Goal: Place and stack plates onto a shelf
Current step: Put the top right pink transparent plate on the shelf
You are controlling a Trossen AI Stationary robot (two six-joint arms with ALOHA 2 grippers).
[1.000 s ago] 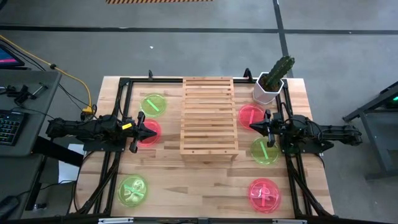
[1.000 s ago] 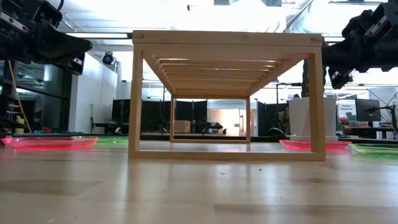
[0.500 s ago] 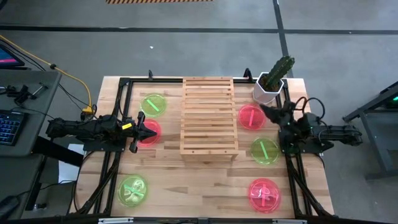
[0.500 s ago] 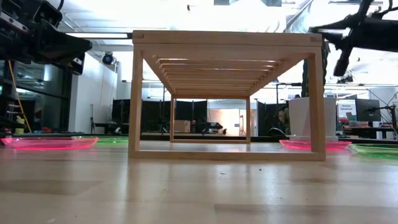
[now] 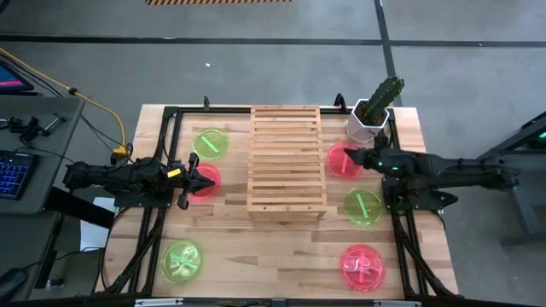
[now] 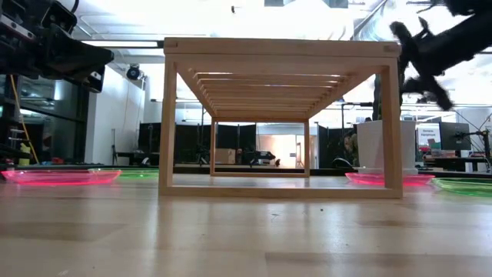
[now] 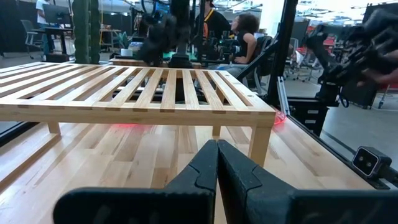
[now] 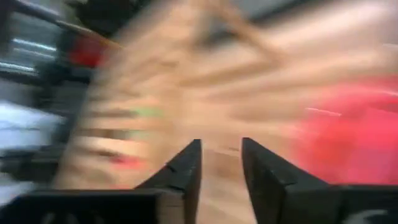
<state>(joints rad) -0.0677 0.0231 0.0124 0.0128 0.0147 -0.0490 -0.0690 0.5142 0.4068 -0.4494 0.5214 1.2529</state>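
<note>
Slatted light-wood shelf (image 5: pixel 287 162) stands mid-surface (image 5: pixel 281 256), top bare: no plate stacked yet. Six plates lie flat on the surface, three each side of the shelf. Left side: green plate (image 5: pixel 211 142) toward the far edge, pink-red plate (image 5: pixel 205 182) just beside the shelf, green plate (image 5: pixel 182 260) toward the near edge. Right side: pink-red plate (image 5: pixel 344 160) near the cactus pot (image 5: pixel 368 119), green plate (image 5: pixel 362 206) in front of it toward the near edge, pink-red plate (image 5: pixel 362 265) nearest. Right claw (image 5: pixel 359 157) is above the far pink-red plate on its side; in the right wrist view the fingers (image 8: pixel 186 168) stand apart with a gap between them, nothing held, the red plate to one side. Left claw (image 5: pixel 203 182) waits over the pink-red plate on its side, fingers pressed together in the left wrist view, holding nothing. Judgement: step in hand is the first pick, right arm approaching its plate. Next move calls for descending to the rim, one finger under the shallow edge, then closing; thin plate may slide rather than lift.
</note>
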